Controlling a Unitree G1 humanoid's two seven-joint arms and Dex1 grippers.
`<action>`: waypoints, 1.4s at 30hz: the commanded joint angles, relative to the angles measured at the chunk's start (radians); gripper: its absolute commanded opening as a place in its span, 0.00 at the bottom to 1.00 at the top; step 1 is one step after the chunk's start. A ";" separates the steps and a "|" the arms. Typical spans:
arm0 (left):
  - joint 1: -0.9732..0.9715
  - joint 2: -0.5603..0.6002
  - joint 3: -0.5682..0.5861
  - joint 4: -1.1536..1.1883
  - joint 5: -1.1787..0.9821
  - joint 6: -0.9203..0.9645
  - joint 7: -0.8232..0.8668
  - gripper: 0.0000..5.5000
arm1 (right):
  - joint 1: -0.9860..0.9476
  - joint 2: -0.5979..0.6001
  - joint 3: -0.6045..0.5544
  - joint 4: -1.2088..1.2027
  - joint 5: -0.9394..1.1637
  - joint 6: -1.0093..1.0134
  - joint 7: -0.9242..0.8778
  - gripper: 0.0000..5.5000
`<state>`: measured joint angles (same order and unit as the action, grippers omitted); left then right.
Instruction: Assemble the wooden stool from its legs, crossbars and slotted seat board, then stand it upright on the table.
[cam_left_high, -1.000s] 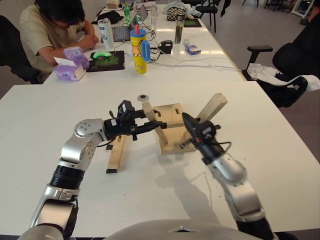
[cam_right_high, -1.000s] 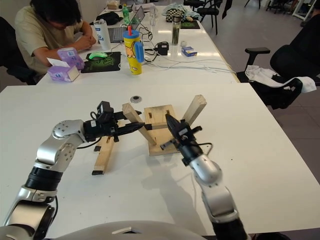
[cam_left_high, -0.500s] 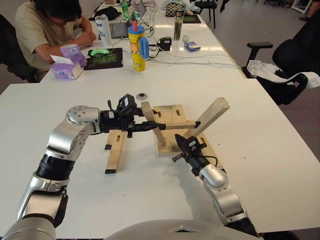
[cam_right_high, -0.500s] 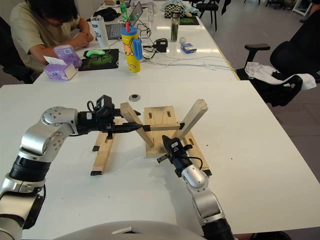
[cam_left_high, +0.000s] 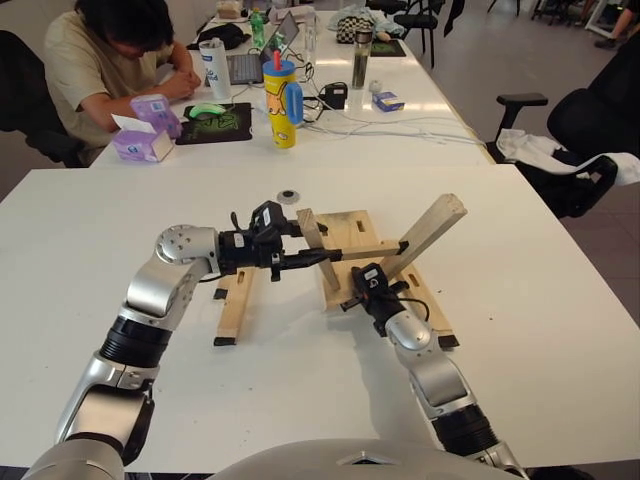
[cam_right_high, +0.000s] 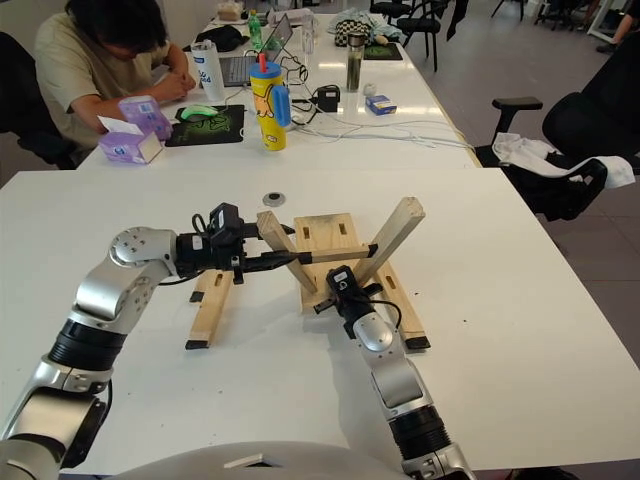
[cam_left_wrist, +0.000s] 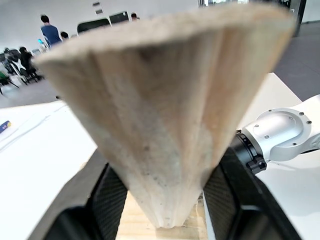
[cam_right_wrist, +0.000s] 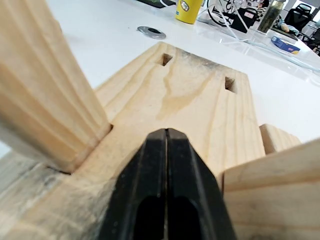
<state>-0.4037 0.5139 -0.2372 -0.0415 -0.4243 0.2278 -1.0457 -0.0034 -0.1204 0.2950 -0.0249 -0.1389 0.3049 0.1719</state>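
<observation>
The slotted seat board lies flat on the white table. Two tilted legs joined by a thin crossbar stand on it in a V. My left gripper is shut on the left tilted leg, whose end sits between the black fingers. My right gripper is shut with nothing in it, its tip resting low over the seat board, just in front of where the legs meet it.
A loose leg piece lies left of the seat board and another wooden piece lies along its right side. A small round metal disc sits behind. A cluttered second table with a yellow cup stands beyond.
My right gripper has dropped from beside the right leg down to the seat board's near edge, staying shut. The left gripper keeps its hold on the left leg.
</observation>
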 joint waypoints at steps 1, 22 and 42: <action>0.102 -0.017 -0.175 0.028 0.107 0.052 -0.034 0.37 | 0.107 -0.014 0.073 0.139 0.035 0.196 0.120 0.00; 0.042 -0.045 -0.246 0.173 0.176 0.054 0.004 0.37 | 0.076 -0.014 0.128 0.154 0.098 0.181 0.225 0.00; -0.134 0.201 0.148 -0.076 -0.110 0.324 -0.057 0.37 | 0.229 -0.019 -0.081 -0.405 0.463 0.125 0.189 0.00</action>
<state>-0.5258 0.6922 -0.1045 -0.0742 -0.5179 0.5242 -1.0890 0.2503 -0.1434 0.2103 -0.4694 0.3614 0.4191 0.3996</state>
